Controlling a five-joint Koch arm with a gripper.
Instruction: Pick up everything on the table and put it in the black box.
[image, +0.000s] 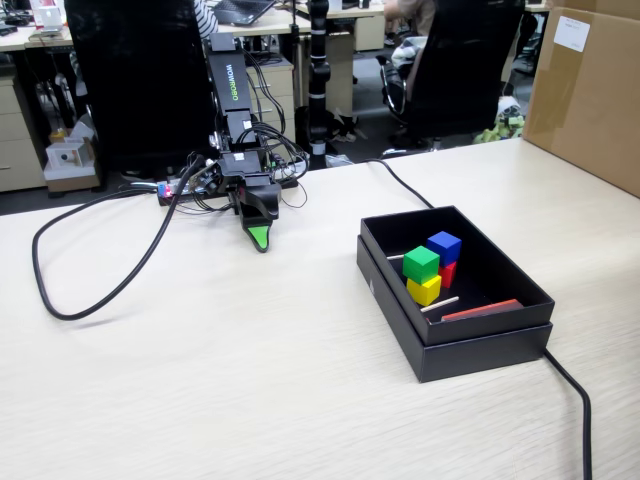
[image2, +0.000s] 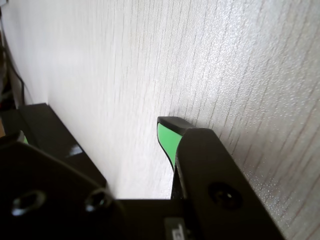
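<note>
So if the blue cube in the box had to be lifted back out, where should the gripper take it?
From straight above, closing on two opposite side faces near the top. The blue cube sits on top of the red cube, with the green cube close beside it, so only its upper part is free, and the black box walls block a sideways approach.

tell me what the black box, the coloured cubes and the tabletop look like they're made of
Black box: probably matte cardboard; thin flat walls, no shine, stepped double rim. Yellow cube, green cube, blue cube and red cube: solid colour with crisp edges, painted wood or plastic, can't tell which. Table: light beige wood-grain, likely laminate; fine straight grain lines and a soft sheen in the wrist view.
</note>
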